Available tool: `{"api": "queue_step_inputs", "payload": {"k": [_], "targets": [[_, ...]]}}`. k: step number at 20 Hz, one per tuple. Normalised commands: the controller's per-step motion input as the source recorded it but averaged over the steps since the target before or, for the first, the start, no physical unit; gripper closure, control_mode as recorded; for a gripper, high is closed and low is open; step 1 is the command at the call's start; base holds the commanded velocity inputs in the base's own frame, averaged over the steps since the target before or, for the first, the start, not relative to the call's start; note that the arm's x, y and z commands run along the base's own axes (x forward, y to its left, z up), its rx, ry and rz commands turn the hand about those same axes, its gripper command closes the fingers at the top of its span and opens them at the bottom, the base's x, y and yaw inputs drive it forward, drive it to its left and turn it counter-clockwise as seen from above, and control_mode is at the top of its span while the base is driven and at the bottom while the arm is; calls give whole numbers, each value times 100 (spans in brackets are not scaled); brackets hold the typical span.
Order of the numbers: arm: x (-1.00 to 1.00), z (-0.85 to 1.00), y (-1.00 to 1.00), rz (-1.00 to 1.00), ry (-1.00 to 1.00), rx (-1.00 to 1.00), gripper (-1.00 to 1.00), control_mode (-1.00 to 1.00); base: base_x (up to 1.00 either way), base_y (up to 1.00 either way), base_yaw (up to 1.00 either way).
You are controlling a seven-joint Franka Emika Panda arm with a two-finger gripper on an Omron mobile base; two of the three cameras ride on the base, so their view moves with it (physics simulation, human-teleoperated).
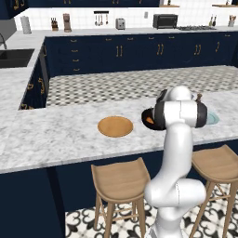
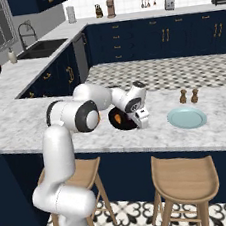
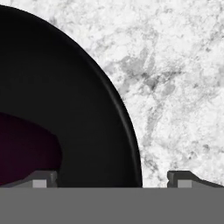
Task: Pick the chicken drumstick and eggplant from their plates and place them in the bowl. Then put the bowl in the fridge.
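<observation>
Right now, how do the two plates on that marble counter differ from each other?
The wooden plate is tan with a raised rim; the blue-green plate is pale and looks flatter. The wooden plate lies left of the black bowl, the blue-green plate right of it, near two small shakers. Both are round, and both sit empty on the counter.
</observation>
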Motion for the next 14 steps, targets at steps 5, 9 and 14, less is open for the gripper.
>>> {"api": "queue_step_inputs", "payload": {"k": [5, 9, 14], "targets": [[14, -27, 16, 0, 0, 0, 100, -100, 0, 0, 0], [9, -8, 1, 0, -1, 0, 100, -100, 0, 0, 0], [-5, 2, 1, 0, 0, 0, 100, -100, 0, 0, 0]]}}
